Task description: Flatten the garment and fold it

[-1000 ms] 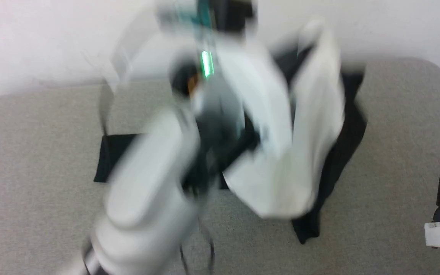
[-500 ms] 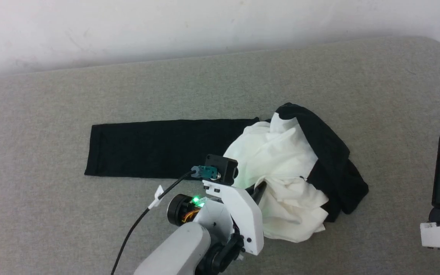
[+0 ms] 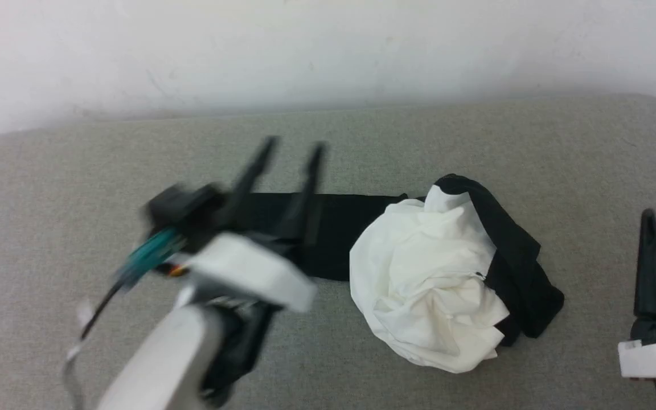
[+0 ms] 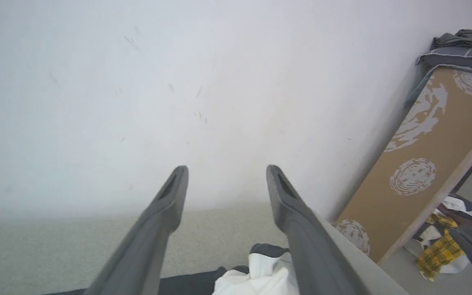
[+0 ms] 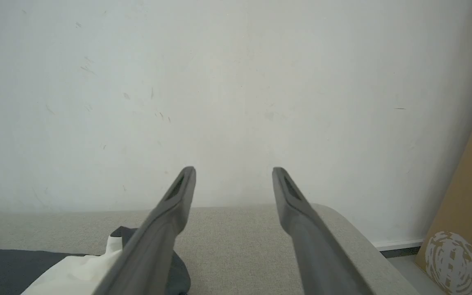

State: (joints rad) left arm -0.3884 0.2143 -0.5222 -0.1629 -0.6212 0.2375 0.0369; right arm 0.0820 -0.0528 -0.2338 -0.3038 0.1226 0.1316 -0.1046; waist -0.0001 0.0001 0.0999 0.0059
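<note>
The garment (image 3: 425, 290) lies crumpled on the grey table, a white heap right of the middle with black cloth along its right side. One black sleeve (image 3: 351, 228) stretches flat to the left. My left gripper (image 3: 295, 143) hovers blurred over that sleeve, left of the heap, open and holding nothing. In the left wrist view its fingers (image 4: 226, 170) stand apart above the white cloth (image 4: 256, 278). My right gripper (image 3: 648, 219) waits at the lower right, clear of the garment, open (image 5: 234, 170). The white cloth (image 5: 76, 274) shows at the lower left of the right wrist view.
The padded grey table (image 3: 77, 188) ends at a white wall (image 3: 328, 51) behind. Off its right end a brown patterned board (image 4: 424, 164) leans on the wall, with folded grey cloth (image 4: 461, 45) on top and a pile of clothes (image 4: 441, 250) on the floor.
A second ago my left gripper held the garment up in the air. It then lowered it into a heap, let go, opened, and swung left over the sleeve. The head camera shifted slightly.
</note>
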